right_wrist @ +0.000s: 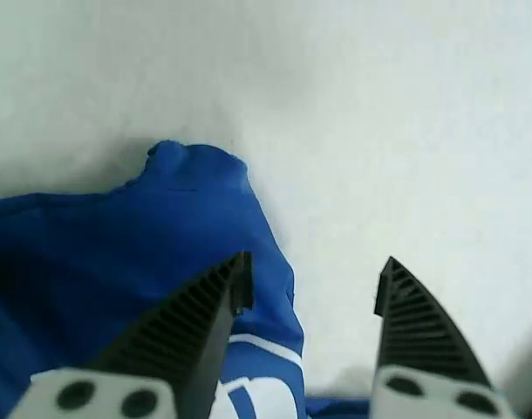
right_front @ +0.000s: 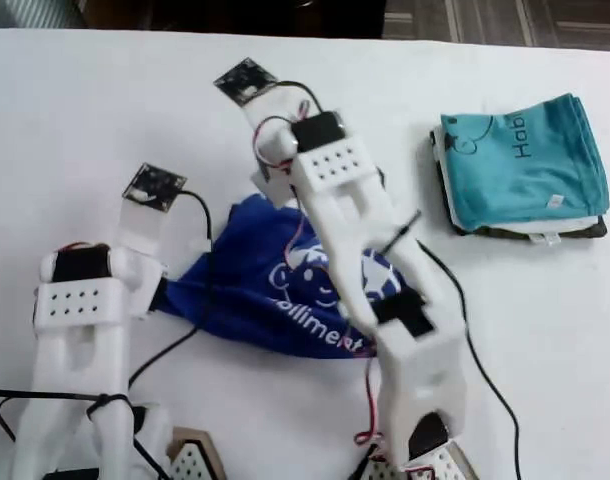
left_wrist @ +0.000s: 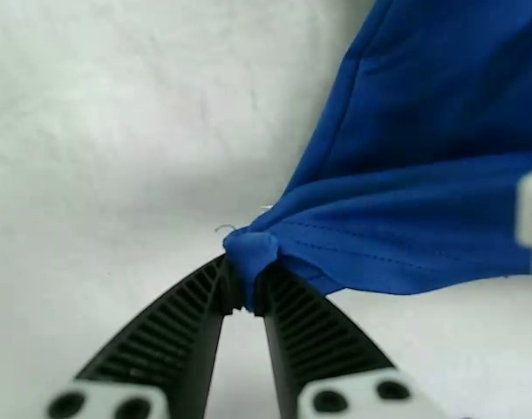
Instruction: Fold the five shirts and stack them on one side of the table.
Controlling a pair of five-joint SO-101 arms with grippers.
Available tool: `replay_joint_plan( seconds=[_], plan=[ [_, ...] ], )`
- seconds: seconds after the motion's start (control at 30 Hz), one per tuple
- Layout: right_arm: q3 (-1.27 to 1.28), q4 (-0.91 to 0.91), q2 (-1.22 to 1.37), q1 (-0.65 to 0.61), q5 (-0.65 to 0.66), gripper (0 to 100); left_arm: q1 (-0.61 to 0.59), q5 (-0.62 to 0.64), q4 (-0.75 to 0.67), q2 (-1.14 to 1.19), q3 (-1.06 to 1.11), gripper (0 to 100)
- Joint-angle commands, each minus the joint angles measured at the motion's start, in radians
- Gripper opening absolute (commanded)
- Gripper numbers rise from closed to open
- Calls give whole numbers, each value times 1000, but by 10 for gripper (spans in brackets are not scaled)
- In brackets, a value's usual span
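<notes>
Two grippers at one blue shirt, one clenched and one spread

Left gripper point(left_wrist: 251, 292) was pinched tight on a bunched corner of the blue shirt point(left_wrist: 423, 201), low over the white table point(right_front: 85, 110); the right gripper point(right_wrist: 314, 271) hung with its jaws apart above another edge of the same shirt, one finger over cloth and one over bare table, holding nothing. The shirt lay crumpled in the middle of the table between the two arms, not yet flat. Well apart, on the right arm's side, stood a stack of folded shirts point(right_front: 520, 175) with a teal one on top. This seemed to be the spreading step before a fold; next, the right gripper probably had to go down and close on its edge, so that both could pull the cloth flat
</notes>
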Motion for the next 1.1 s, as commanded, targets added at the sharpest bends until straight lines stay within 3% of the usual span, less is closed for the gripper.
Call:
replay_joint_plan(
  seconds=[0.0,0.3,0.63,0.7,0.77,0.8,0.83,1.07],
  plan=[
    [-199,39,139,-28,-26,229,-37,-6,5,-29,-16,26],
    [-493,77,437,-119,-25,229,-86,-12,6,-29,-15,26],
    [-516,156,590,-165,-25,224,-84,-8,6,-29,-15,26],
    [-516,163,593,-160,-17,171,-83,-8,3,-29,-15,26],
    [-516,160,593,-153,-17,28,-83,-8,3,-29,-15,26],
    [-516,160,590,-147,-23,7,-83,-8,3,-29,-15,26],
    [-516,160,588,-139,-23,40,-83,-8,5,-29,-15,26],
    [-617,197,587,-53,-25,21,-84,-9,5,-29,-8,26]
  ],
)
